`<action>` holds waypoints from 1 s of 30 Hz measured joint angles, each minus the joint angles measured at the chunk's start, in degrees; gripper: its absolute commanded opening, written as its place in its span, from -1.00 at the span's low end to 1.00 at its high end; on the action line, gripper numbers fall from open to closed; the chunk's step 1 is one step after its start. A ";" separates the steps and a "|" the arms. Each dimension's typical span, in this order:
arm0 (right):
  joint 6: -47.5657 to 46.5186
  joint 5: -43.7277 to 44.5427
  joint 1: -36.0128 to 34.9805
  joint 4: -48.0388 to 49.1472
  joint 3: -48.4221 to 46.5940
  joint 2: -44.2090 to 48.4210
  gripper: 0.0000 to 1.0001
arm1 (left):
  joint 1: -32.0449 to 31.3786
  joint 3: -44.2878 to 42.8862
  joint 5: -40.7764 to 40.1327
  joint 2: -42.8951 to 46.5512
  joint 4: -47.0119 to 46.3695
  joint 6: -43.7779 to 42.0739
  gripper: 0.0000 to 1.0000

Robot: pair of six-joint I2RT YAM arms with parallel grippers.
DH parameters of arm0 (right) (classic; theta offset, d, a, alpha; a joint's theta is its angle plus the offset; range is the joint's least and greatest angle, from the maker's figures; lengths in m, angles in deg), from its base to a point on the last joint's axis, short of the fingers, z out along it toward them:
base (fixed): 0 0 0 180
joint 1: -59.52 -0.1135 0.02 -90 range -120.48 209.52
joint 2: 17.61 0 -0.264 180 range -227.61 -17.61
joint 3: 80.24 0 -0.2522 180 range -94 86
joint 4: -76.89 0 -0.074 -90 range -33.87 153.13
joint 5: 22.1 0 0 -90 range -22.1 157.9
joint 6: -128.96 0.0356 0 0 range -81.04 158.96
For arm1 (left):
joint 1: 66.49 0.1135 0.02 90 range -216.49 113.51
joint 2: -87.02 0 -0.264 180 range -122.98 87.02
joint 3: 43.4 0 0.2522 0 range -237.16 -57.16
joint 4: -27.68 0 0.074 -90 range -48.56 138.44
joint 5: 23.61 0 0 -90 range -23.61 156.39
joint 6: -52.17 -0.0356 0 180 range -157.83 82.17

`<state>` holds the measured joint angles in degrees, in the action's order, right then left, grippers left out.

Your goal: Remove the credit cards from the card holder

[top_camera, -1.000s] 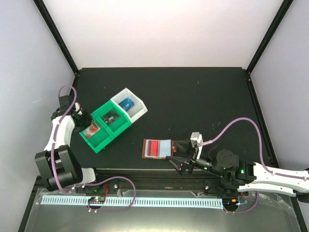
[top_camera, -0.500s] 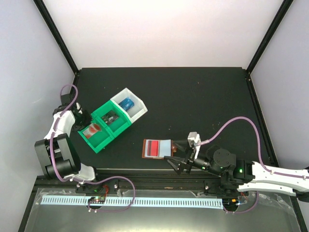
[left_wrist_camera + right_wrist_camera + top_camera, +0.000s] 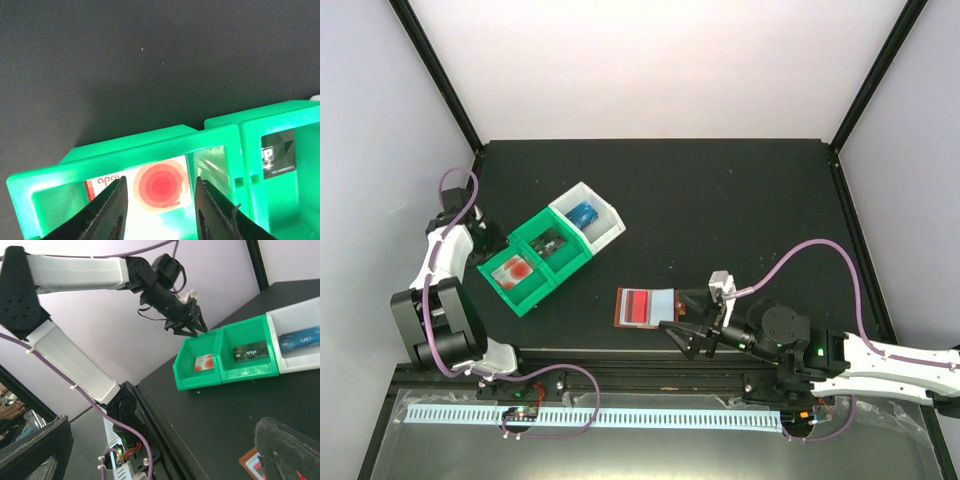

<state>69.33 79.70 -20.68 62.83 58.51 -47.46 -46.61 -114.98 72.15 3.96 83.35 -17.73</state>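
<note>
The brown card holder (image 3: pixel 620 322) lies open near the table's front edge, with a red card (image 3: pixel 638 306) in its left pocket and a pale bluish pocket on its right. My right gripper (image 3: pixel 676 313) is open at the holder's right edge; its corner (image 3: pixel 251 463) shows in the right wrist view. A white card with red circles (image 3: pixel 515 268) (image 3: pixel 160 186) lies in the bin's left green compartment. A dark card (image 3: pixel 550 243) (image 3: pixel 278 152) lies in the middle compartment and a blue card (image 3: pixel 583 213) in the white one. My left gripper (image 3: pixel 488 243) (image 3: pixel 160 181) is open and empty above the bin's left end.
The green-and-white bin tray (image 3: pixel 532 297) stands at the left middle of the black table, set diagonally. The table's left edge and frame post lie close behind my left arm. Purple cables loop from both arms.
My left gripper has drawn back up and to the left from the left green compartment, leaving the red-circled card lying there uncovered. My right gripper has edged slightly left toward the holder.
</note>
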 measured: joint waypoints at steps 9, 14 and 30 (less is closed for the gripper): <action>4.46 5.42 -0.02 -6.97 -4.63 -3.19 1.00 | 0.00 -0.02 4.68 7.74 0.02 1.25 0.67; 6.58 8.09 0.00 -11.65 -7.50 -6.05 1.00 | -0.04 0.13 10.21 12.70 0.00 0.22 0.98; 8.90 13.27 4.15 -23.34 -10.54 -14.91 0.98 | -6.01 17.35 33.07 40.57 -0.59 -1.73 0.98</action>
<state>78.22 92.96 -16.53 39.49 47.98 -62.36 -52.62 -97.63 105.22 44.52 82.76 -19.46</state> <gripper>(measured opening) 0.999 0.989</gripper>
